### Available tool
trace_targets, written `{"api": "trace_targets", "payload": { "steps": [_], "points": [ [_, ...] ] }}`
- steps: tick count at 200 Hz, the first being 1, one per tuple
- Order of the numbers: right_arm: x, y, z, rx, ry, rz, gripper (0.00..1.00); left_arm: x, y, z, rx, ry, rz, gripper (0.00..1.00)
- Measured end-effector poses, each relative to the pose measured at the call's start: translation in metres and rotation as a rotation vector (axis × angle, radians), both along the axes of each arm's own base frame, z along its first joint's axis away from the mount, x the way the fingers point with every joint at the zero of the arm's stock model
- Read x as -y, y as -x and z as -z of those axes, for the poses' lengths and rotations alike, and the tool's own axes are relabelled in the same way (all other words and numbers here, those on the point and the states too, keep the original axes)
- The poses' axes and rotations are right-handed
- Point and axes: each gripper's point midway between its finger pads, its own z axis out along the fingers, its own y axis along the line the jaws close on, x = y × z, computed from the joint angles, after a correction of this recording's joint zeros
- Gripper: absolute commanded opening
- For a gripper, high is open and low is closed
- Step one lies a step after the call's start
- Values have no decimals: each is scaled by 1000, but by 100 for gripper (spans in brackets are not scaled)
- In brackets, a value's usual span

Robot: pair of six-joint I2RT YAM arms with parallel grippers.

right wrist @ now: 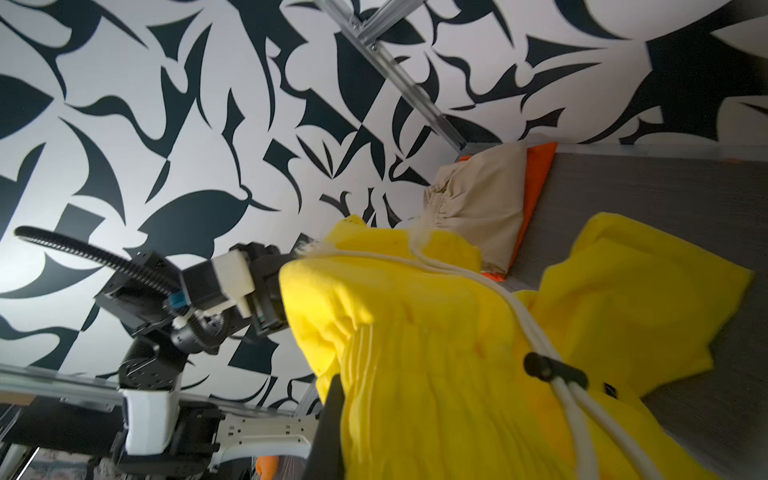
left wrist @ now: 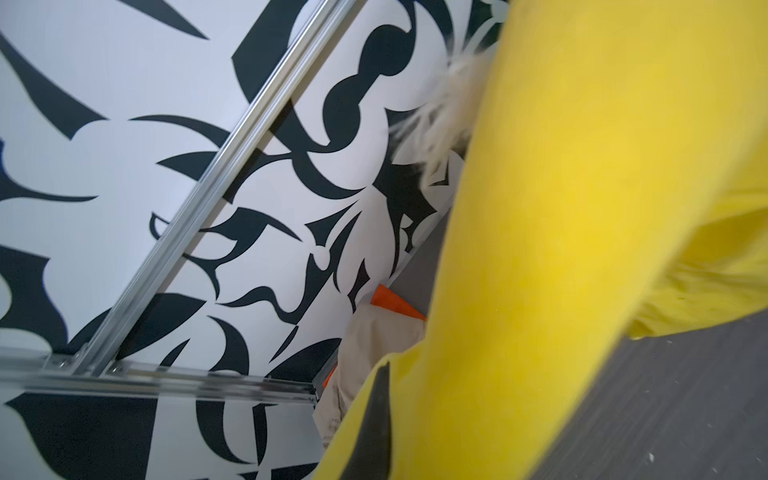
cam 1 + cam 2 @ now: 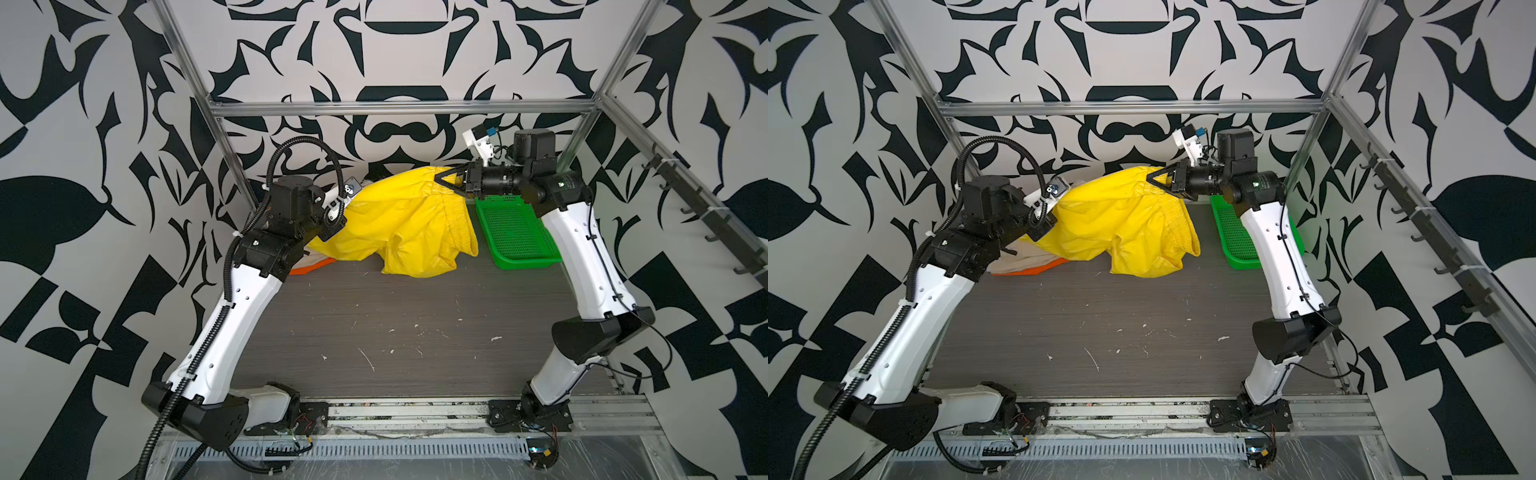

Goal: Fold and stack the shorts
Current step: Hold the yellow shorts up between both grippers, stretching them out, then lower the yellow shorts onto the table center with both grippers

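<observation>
Left gripper [image 3: 329, 232] and right gripper [image 3: 439, 180] both clamp yellow shorts [image 3: 399, 216] aloft. Spreading step, I'd say; next you tension it, then lay it flat.

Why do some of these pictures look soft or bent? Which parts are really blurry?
In both top views the frame's posts splay outward, a wide-lens look, yet the yellow shorts look sharp. In the left wrist view that cloth is close and soft, and the frayed drawstring is smeared. In the right wrist view the near waistband blurs, while the beige shorts farther off look crisper.
</observation>
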Motion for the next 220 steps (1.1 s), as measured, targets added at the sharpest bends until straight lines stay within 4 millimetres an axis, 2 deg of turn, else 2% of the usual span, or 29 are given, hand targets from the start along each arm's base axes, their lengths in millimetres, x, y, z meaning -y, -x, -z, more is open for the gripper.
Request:
{"api": "trace_targets", "payload": {
  "steps": [10, 25, 50, 64, 76, 86, 92, 98, 103, 125, 137, 153, 163, 176, 186, 199, 220],
  "points": [
    [11, -1, 25, -70, 3, 22, 0, 10, 9, 14, -53, -11, 50, 0],
    [26, 2, 77, -207, 25, 61, 0, 30, 25, 52, -164, -33, 138, 0],
    [53, 19, 176, -462, 97, 137, 0, 67, 63, 152, -447, -90, 271, 0],
    [70, 33, 221, -577, 148, 185, 0, 85, 87, 207, -614, -123, 317, 3],
    [87, 49, 254, -662, 202, 229, 0, 96, 105, 247, -740, -139, 336, 15],
    [99, 62, 274, -712, 251, 261, 0, 104, 119, 270, -834, -133, 337, 34],
    [105, 69, 283, -733, 281, 279, 0, 106, 124, 278, -879, -123, 323, 51],
    [111, 74, 290, -744, 309, 292, 0, 107, 126, 282, -909, -108, 305, 60],
    [115, 77, 295, -751, 329, 301, 0, 108, 126, 282, -922, -91, 290, 64],
    [129, 88, 312, -761, 407, 331, 0, 109, 114, 268, -945, 56, 184, 71],
    [132, 91, 317, -760, 436, 336, 0, 101, 103, 253, -948, 160, 104, 71],
    [136, 93, 322, -759, 462, 342, 0, 78, 82, 229, -942, 344, -51, 70],
    [137, 94, 324, -759, 471, 345, 0, 57, 70, 216, -940, 480, -176, 68],
    [138, 96, 325, -757, 478, 347, 0, 32, 66, 210, -950, 624, -321, 66],
    [138, 96, 324, -752, 481, 350, 0, 16, 71, 214, -978, 714, -431, 63],
    [139, 97, 323, -742, 480, 354, 0, 8, 86, 229, -1047, 790, -540, 60],
    [139, 100, 320, -725, 476, 357, 0, 2, 117, 273, -1206, 851, -717, 59]
  ]
}}
